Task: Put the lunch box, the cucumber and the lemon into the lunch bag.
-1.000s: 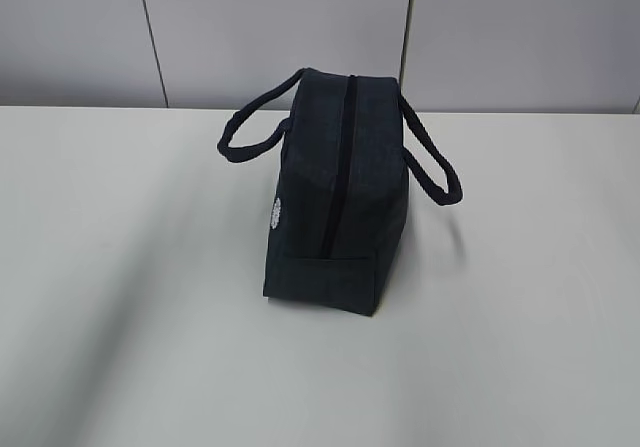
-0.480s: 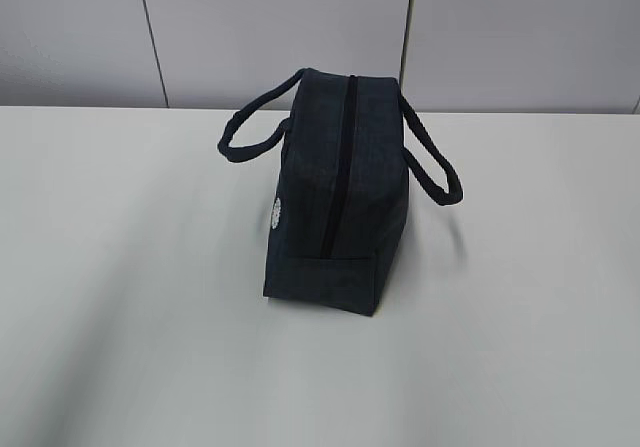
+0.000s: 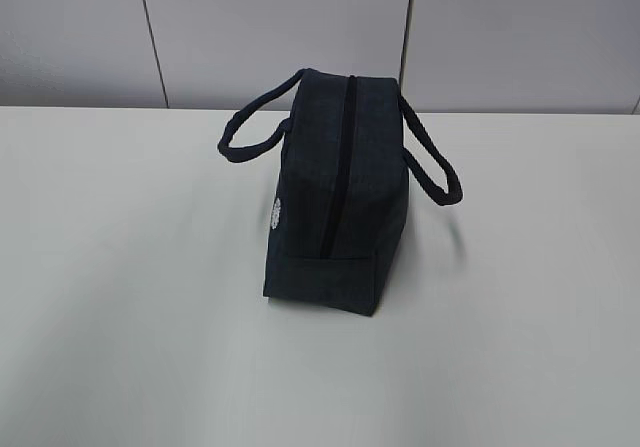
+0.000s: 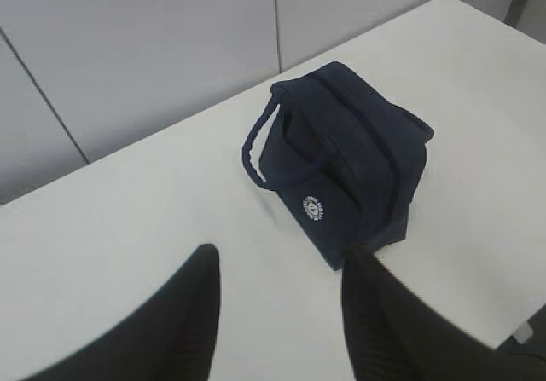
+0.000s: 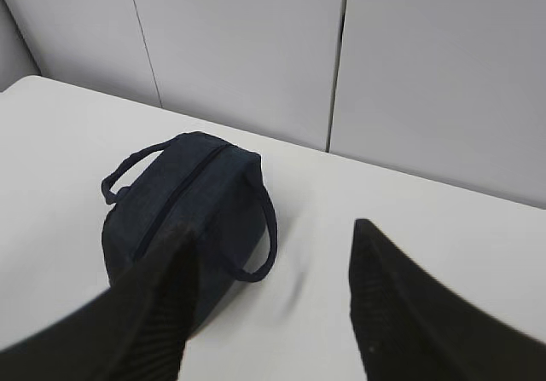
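Nothing on the white table (image 3: 120, 267) has shifted; outside, the boxy navy fabric lunch bag (image 3: 335, 207) stands zipped, no food visible. Left gripper (image 4: 281, 313) hangs open, empty, in front of it. Right gripper (image 5: 273, 313) likewise gapes. Packing looks finished.

No text, number or brand can be read anywhere; the one sign is a small round white logo (image 4: 314, 208) on the side of the bag (image 4: 358, 164), below a handle; its ring of marks is too small and blurred to make out; in the exterior view it shows only as a pale edge-on patch.
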### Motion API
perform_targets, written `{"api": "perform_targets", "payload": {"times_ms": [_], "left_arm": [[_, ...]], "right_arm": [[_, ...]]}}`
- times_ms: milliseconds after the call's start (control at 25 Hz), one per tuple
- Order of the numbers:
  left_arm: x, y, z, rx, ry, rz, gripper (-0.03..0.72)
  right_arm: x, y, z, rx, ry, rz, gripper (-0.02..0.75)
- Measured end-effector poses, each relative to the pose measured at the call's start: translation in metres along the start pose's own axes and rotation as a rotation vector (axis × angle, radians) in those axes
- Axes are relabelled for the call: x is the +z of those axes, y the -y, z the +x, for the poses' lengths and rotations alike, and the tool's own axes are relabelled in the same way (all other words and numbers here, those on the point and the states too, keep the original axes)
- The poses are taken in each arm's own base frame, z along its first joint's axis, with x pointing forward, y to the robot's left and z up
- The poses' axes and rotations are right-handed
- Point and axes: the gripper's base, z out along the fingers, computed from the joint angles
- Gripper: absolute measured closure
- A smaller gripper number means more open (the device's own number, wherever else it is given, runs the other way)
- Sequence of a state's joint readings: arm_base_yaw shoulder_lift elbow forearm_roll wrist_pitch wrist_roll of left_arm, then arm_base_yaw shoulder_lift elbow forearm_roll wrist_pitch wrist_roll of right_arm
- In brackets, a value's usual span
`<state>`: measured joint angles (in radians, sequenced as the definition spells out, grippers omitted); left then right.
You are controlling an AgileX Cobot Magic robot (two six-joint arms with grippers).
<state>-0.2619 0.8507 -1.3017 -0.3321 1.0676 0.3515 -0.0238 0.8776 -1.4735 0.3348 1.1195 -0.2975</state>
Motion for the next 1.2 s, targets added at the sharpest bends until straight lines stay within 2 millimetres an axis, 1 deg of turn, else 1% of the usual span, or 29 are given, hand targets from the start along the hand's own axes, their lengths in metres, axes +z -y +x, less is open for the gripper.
{"api": "perform_targets", "payload": {"times_ms": [40,80,120,200,280,360,440,560,680,800,880,1080,1200], "left_arm": [[-0.01,0.004,0.011,0.007,0.021,-0.013,0.366],[-0.016,0.007,0.022,0.012,0.035,-0.026,0.366],[-0.027,0.012,0.032,0.02,0.07,-0.034,0.366],[-0.044,0.021,0.054,0.03,0.108,-0.042,0.366],[-0.054,0.028,0.071,0.038,0.135,-0.047,0.366],[-0.061,0.033,0.089,0.043,0.151,-0.049,0.366],[-0.064,0.038,0.104,0.042,0.141,-0.044,0.366],[-0.062,0.041,0.129,0.047,0.085,-0.042,0.367],[-0.053,0.042,0.153,0.045,0.018,-0.04,0.367],[-0.041,0.042,0.176,0.034,-0.025,-0.031,0.367],[-0.035,0.043,0.189,0.03,-0.039,-0.03,0.367],[-0.028,0.045,0.215,0.029,-0.021,-0.038,0.367],[-0.029,0.046,0.22,0.033,-0.005,-0.041,0.367]], "right_arm": [[-0.002,-0.002,0.01,0.0,0.004,0.0,0.314],[-0.007,-0.005,0.019,-0.001,0.02,0.003,0.314],[-0.014,-0.008,0.028,-0.003,0.039,0.009,0.314],[-0.021,-0.013,0.05,0.0,0.052,0.015,0.314],[-0.027,-0.018,0.071,0.001,0.05,0.018,0.314],[-0.025,-0.02,0.094,0.006,0.022,0.02,0.314],[-0.025,-0.023,0.115,0.009,0.001,0.019,0.314],[-0.028,-0.028,0.146,0.009,-0.01,0.02,0.314],[-0.029,-0.032,0.176,0.012,-0.014,0.038,0.314],[-0.029,-0.033,0.207,0.007,-0.057,0.063,0.314],[-0.029,-0.033,0.224,0.005,-0.077,0.082,0.314],[-0.028,-0.033,0.253,0.011,-0.119,0.118,0.315],[-0.023,-0.032,0.261,0.017,-0.153,0.118,0.315]]}}
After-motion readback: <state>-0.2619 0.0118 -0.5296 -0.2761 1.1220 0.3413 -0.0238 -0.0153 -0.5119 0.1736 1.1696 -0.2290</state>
